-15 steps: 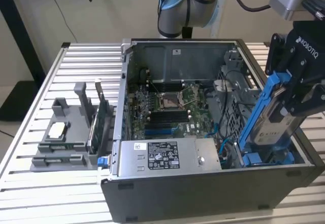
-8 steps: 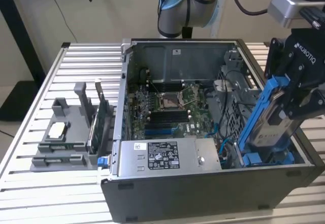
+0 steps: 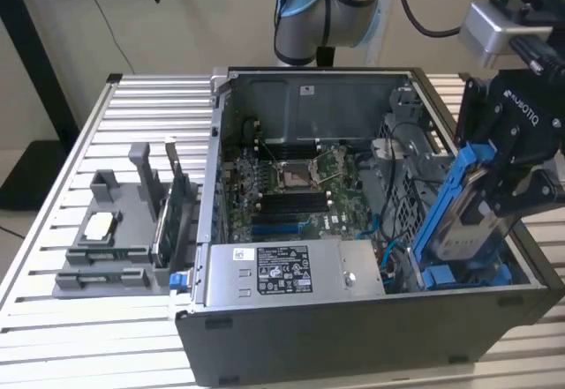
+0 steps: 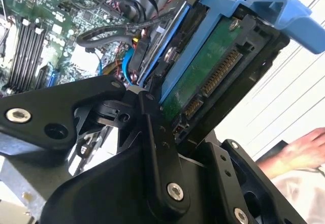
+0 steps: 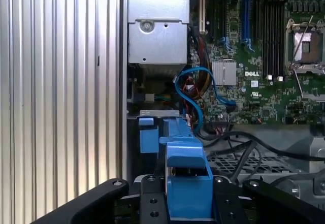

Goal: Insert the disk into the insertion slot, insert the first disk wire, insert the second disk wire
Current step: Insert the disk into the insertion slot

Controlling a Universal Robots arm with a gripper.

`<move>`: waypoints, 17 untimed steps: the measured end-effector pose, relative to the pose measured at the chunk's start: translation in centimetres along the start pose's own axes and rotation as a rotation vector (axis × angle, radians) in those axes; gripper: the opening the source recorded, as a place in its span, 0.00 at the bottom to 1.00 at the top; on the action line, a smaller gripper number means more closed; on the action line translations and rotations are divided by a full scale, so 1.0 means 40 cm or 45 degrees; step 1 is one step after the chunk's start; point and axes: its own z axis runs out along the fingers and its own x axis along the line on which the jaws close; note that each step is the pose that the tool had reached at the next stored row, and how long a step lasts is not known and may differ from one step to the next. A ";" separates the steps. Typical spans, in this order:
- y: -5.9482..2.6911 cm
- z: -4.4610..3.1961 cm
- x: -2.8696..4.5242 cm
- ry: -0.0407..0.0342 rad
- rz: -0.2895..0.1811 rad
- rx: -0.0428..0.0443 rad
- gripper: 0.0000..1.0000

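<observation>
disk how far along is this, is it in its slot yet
Done: the disk is picked up, the gripper shut on its blue carrier. In hand: it hangs tilted at the exterior view's right end of the computer case, not seated. Left: seating it and both wires; its connector is bare in the second wrist view.

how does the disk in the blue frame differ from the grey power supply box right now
The disk stands steeply tilted at the exterior view's right end of the case, gripped by the gripper. The power-supply box lies flat along the case's near wall, untouched. The disk is clipped in a bright blue frame, while the power-supply box is bare grey metal. The disk looks slimmer than the power-supply box. Both are grey and rectangular.
</observation>
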 end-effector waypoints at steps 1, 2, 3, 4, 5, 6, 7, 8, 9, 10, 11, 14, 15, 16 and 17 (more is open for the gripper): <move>0.000 0.004 0.000 -0.0004 0.000 0.000 0.33; 0.000 0.009 0.000 -0.0009 0.000 0.000 0.33; -0.001 0.013 0.001 -0.0011 0.000 0.000 0.33; -0.001 0.016 0.001 -0.0010 0.000 0.000 0.33; -0.001 0.017 0.001 -0.0009 0.000 0.000 0.33; -0.001 0.017 0.001 -0.0009 0.000 0.000 0.33; -0.001 0.017 0.001 -0.0007 0.000 0.000 0.33; -0.001 0.017 0.001 -0.0007 0.000 0.000 0.33; -0.001 0.017 0.001 -0.0009 0.000 0.000 0.33; -0.001 0.017 0.001 -0.0010 0.000 0.000 0.34; -0.001 0.017 0.001 -0.0010 0.000 0.000 0.34; -0.001 0.016 0.001 -0.0001 0.000 0.000 0.40; -0.001 0.014 0.001 0.0010 0.000 0.000 0.47; -0.001 0.010 0.000 0.0029 0.000 0.000 0.47; 0.000 0.007 0.000 0.0045 0.000 0.000 0.47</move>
